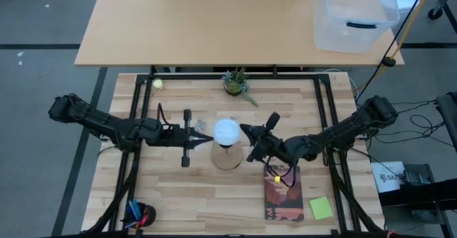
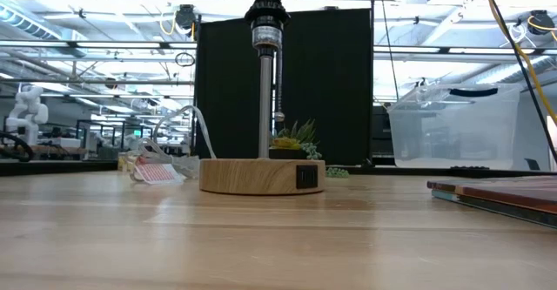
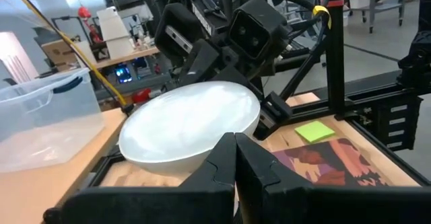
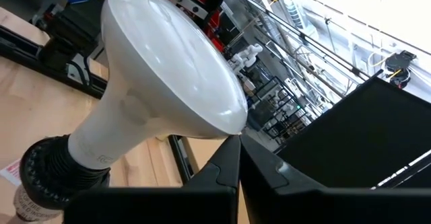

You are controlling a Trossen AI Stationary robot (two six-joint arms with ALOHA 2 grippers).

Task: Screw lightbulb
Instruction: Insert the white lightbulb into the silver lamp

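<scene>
Obs.: The white frosted lightbulb with a pale cone neck sits at the table's centre, already seated neck-down in the black ribbed socket atop the thin metal post of the round pale-wood lamp base. Long axis of the bulb is vertical, in line with the post; any turning has to go about that axis.

Left gripper lies just left of the globe, fingers pressed together, holding nothing. Right gripper lies just right of the globe, fingers likewise together and empty. The bulb stands between the two tips. From overhead both tips look about equally near; I cannot call one closer, nor tell whether either tip touches the glass.

Judgement: with both sets of fingers closed, neither can grasp the globe as things stand; one would have to spread its fingers around the dome first.

View differences:
- Right wrist view shows the neck entering the socket; the high view hides this under the globe.
- Left wrist view shows the dome's broad face and the right arm's wrist beyond it, not the socket.
- Low view shows base, post and socket, with a small potted green plant behind; the globe is cut off above, no grippers visible.
</scene>
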